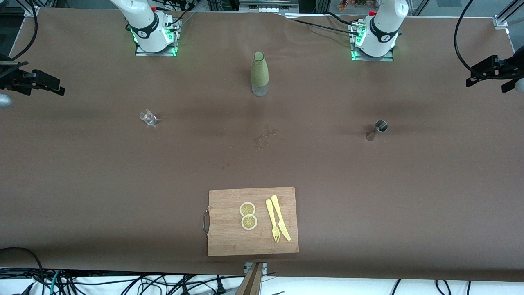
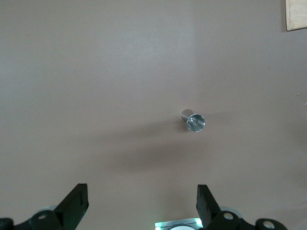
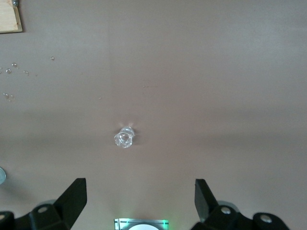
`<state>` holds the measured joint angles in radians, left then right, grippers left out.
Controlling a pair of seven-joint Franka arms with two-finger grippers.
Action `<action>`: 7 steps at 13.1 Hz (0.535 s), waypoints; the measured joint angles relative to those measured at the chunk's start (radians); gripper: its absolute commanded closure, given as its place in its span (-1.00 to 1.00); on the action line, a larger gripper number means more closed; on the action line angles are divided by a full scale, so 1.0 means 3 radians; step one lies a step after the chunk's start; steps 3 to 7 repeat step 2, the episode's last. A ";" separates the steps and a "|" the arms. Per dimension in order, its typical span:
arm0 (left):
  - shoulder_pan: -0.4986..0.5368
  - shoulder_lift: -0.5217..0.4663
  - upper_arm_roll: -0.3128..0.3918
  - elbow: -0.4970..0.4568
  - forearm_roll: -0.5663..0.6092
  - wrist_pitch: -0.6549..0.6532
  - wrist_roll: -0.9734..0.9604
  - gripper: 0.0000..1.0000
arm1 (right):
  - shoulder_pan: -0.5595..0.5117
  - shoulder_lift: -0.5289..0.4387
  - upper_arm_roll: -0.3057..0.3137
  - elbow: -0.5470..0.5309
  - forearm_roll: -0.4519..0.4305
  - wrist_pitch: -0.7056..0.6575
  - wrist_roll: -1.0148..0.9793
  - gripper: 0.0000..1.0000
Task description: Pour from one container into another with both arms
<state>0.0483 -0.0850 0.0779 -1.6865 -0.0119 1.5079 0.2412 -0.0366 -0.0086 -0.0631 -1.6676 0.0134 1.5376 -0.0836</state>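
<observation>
A small clear glass (image 1: 147, 117) stands on the brown table toward the right arm's end. A steel jigger (image 1: 377, 130) stands toward the left arm's end. A green-sleeved bottle (image 1: 260, 73) stands between the two arm bases. Only the lower parts and the grippers of the right arm (image 1: 149, 28) and the left arm (image 1: 378, 32) show in the front view. My left gripper (image 2: 141, 191) hangs open and empty high over the table, with the jigger (image 2: 193, 120) below it. My right gripper (image 3: 139, 186) is open and empty high over the glass (image 3: 124, 138).
A wooden cutting board (image 1: 229, 237) lies near the front edge with two lemon slices (image 1: 248, 215), a yellow fork (image 1: 272, 221) and knife (image 1: 281, 218). Water drops (image 1: 265, 137) spot the cloth mid-table. My black grippers (image 1: 32, 81) (image 1: 493, 70) stick in at both ends.
</observation>
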 measured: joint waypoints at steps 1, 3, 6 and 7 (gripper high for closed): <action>-0.0001 0.0000 -0.0001 0.0000 0.0000 0.0002 0.0000 -1.00 | -0.0004 0.0004 0.0000 -0.0010 0.0000 0.0019 0.0000 -1.00; -0.0002 0.0001 -0.0001 -0.0001 0.0000 0.0003 0.0000 -1.00 | -0.0004 0.0005 0.0002 -0.0015 0.0000 0.0033 0.0000 -1.00; -0.0002 0.0001 -0.0001 -0.0001 0.0000 0.0003 0.0000 -1.00 | -0.0004 0.0005 0.0002 -0.0015 0.0000 0.0033 0.0000 -1.00; -0.0002 0.0001 -0.0001 -0.0001 0.0000 0.0003 0.0000 -1.00 | -0.0004 0.0005 0.0002 -0.0015 0.0000 0.0033 0.0000 -1.00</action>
